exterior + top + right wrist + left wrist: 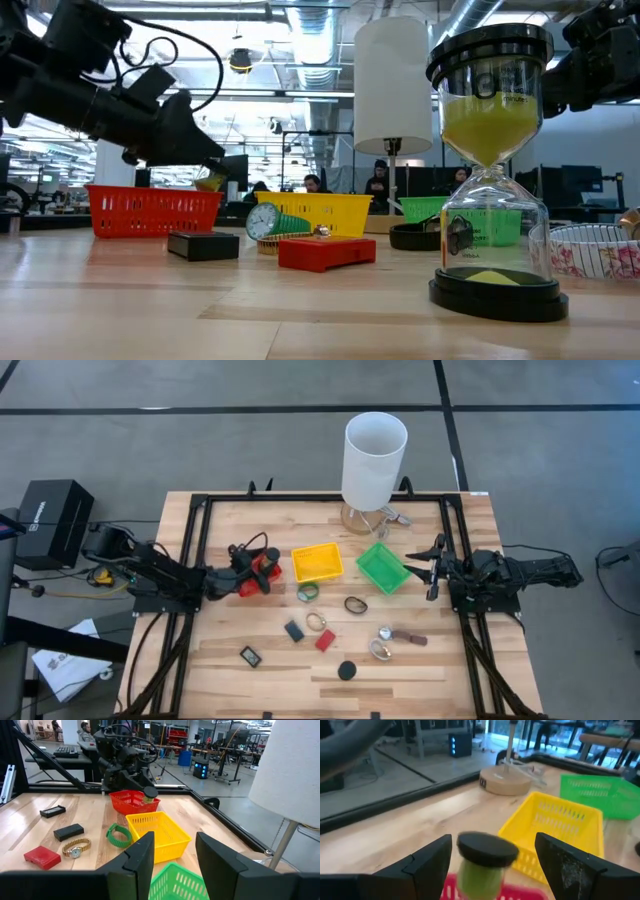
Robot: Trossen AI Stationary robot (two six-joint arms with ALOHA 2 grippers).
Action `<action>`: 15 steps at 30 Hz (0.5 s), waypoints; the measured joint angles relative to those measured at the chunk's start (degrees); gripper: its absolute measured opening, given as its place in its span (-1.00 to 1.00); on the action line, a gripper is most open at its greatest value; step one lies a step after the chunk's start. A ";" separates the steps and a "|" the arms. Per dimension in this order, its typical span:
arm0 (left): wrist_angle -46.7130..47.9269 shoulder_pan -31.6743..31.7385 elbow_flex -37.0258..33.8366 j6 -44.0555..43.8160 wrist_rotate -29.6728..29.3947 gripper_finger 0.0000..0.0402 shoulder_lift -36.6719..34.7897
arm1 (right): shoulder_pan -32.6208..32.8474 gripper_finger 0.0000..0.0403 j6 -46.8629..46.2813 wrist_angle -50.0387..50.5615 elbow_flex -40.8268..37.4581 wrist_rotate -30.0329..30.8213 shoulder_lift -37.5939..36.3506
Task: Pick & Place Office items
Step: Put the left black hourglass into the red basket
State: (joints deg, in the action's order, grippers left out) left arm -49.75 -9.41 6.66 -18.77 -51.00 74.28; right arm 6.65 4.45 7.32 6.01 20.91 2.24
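Red basket [262, 573] sits right under my left gripper [492, 857], whose fingers stand apart with a black-capped green item [482, 862] loose between them. I'd keep centred and let it drop straight down. Right gripper [175, 855] waits, parted and empty, over the green basket [383, 567].

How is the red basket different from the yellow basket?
The red basket sits right under the left gripper, which is open with a small black-capped bottle between its fingers; the yellow basket has no gripper over it. The red basket looks rectangular in the right wrist view, like the yellow one. The yellow one sits between the red and green baskets. Both are open mesh plastic.
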 joint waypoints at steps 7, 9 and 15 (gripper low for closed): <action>-1.39 -3.65 0.00 6.69 -2.94 0.41 -4.15 | -0.01 -0.33 0.00 0.01 0.01 0.00 0.00; -1.49 -5.29 0.00 8.88 -3.03 0.41 -6.77 | -0.01 -0.33 0.00 0.01 0.01 0.00 0.00; 2.82 -9.46 0.00 10.06 -7.02 0.33 -11.53 | 0.00 -0.33 0.00 0.03 0.01 0.00 0.00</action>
State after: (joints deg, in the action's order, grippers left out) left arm -46.94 -18.86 6.66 -8.71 -58.02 62.75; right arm 6.64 4.45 7.35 6.02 20.91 2.24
